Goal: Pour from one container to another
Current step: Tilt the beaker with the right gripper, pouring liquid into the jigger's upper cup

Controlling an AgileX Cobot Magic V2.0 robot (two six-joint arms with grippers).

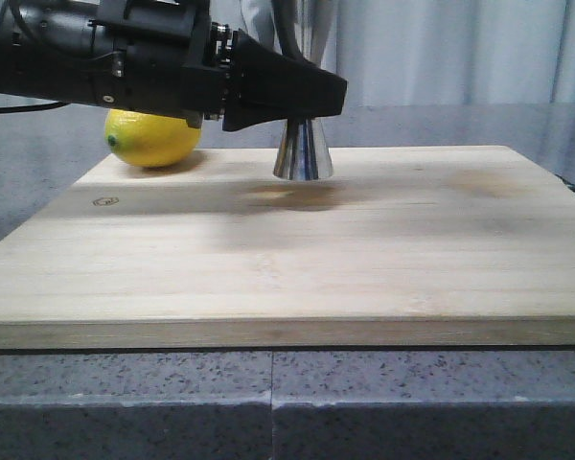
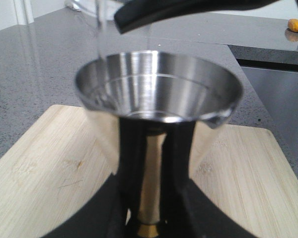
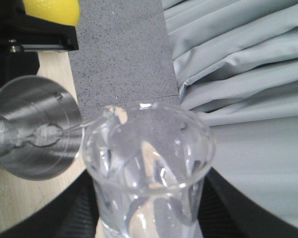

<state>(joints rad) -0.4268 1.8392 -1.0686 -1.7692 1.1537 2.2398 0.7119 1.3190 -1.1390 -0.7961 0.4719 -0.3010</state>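
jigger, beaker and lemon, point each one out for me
jigger [image 2: 159,94]: left wrist view, inner wall of the upper cup
beaker [image 3: 149,163]: right wrist view, clear glass wall below the rim
lemon [image 1: 153,139]: front view, yellow skin at its middle

So my left claw [image 1: 311,96] is clamped around the jigger [image 1: 303,153], which is just above the board [image 1: 364,249] toward the back, about midway across. Lemon [image 1: 153,137] is on the board's back left corner, just left of the jigger. My right claw holds the beaker [image 3: 149,168] tipped above the jigger's mouth [image 2: 156,89].
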